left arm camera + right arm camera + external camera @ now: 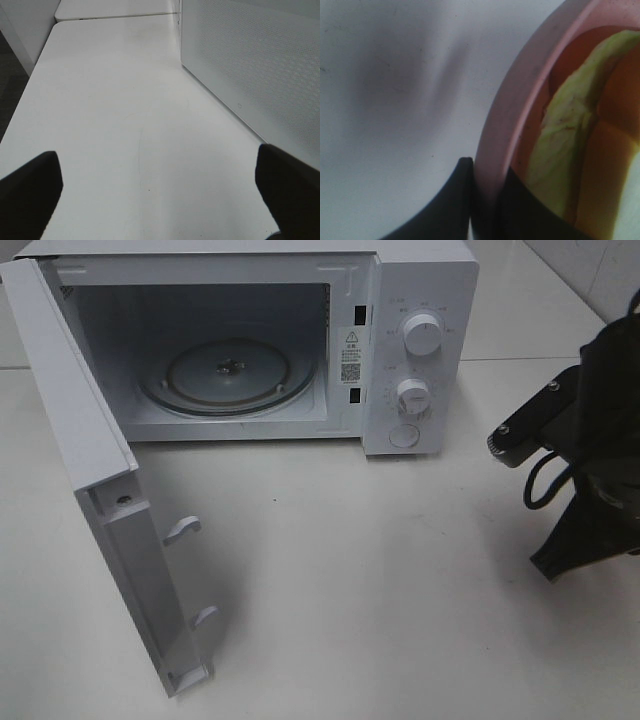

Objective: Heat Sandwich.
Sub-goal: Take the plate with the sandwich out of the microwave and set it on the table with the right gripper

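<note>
Two dark fingers (465,200) of the right gripper (487,200) are clamped on the rim of a pink plate (505,130), one finger outside the rim and the other inside it, with the rim pinched between them. On that plate, just beside the inner finger, lies the sandwich (560,150), its yellow-green layer and orange-tan crust filling the close, blurred right wrist view. In the high view the right arm (590,440) shows only as a dark bulk at the right edge, and the plate and sandwich are hidden there. The left gripper (160,195) has its fingers (30,195) spread wide apart with nothing between them, above the bare white worktop (110,100), near the outer face of the microwave door (250,65). The white microwave (420,350) stands at the back of the worktop with its door (110,510) swung fully open to the left, showing the glass turntable (225,375) inside.
</note>
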Robot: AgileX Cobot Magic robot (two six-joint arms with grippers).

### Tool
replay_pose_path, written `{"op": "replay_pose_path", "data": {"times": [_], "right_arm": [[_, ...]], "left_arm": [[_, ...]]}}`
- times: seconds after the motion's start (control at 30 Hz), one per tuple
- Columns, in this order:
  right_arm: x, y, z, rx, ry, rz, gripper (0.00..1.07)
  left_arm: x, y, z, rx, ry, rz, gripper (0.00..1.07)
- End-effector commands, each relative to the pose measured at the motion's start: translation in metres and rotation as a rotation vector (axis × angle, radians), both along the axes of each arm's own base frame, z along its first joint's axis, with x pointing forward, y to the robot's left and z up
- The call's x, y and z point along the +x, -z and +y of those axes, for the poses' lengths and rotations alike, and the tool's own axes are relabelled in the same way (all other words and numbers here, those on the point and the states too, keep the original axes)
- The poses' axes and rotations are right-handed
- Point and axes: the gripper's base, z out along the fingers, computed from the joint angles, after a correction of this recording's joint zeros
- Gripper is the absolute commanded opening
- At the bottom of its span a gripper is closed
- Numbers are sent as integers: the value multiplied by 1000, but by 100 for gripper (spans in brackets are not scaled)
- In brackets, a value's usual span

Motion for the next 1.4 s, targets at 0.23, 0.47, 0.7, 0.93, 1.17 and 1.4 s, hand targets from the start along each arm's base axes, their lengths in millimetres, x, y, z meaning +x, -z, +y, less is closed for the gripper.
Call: {"op": "replay_pose_path", "data": {"times": [0.23,0.47,0.7,0.93,1.17,1.4], "right_arm": [[12,16,6,-23,74,-30,3],[23,38,1,5,139,-19,3],[31,55,-7,3,180,4,3],[41,75,-10,21,209,28,3],[51,90,-8,3,220,56,3],[52,98,-10,25,254,72,6]], "left_arm": [[-3,0,0,-1,-4,-34,101],[-3,0,0,-1,-4,-34,101],[-3,0,0,-1,-4,-34,101],[-3,0,0,-1,-4,-34,101],[-3,0,0,-1,-4,-34,101],[-3,0,0,-1,-4,-34,101]]}}
